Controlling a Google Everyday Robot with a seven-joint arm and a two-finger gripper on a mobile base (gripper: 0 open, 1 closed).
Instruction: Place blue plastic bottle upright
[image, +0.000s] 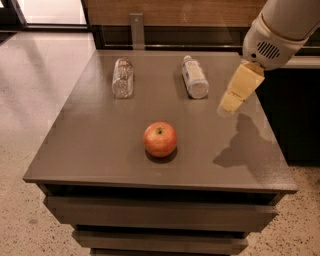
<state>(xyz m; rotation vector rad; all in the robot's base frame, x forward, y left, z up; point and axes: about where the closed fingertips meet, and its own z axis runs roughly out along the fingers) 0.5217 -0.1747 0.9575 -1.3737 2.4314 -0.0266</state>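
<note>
Nearest the camera the grey table (100, 150) shows its front edge and the drawer-like tiers below it, the lowest of them cut off by the bottom of the view; a red apple (160, 139) sits on the top, towards the front and about midway across; beyond it and to the right the gripper (229, 104) hangs above the table's right side, angled down and leftward, with its dark shadow (240, 145) falling on the surface beneath; it carries nothing that I can make out, and whether it is released or clenched I cannot tell; farther back the blue plastic bottle (194, 77) lies on its side, white cap pointing to the far edge, near the gripper but apart from it; well to its left a crinkled clear bottle (122, 77) lies the same way; behind both a short upright post (136, 30) stands at the table's back edge; as I judge it, nothing of the task is done, since the bottle is flat and ungrasped, so reaching, gripping, tipping up and setting down all remain; the arm (280, 30) is cropped by the top right corner, and the bottle's label print is too faint to read.
</note>
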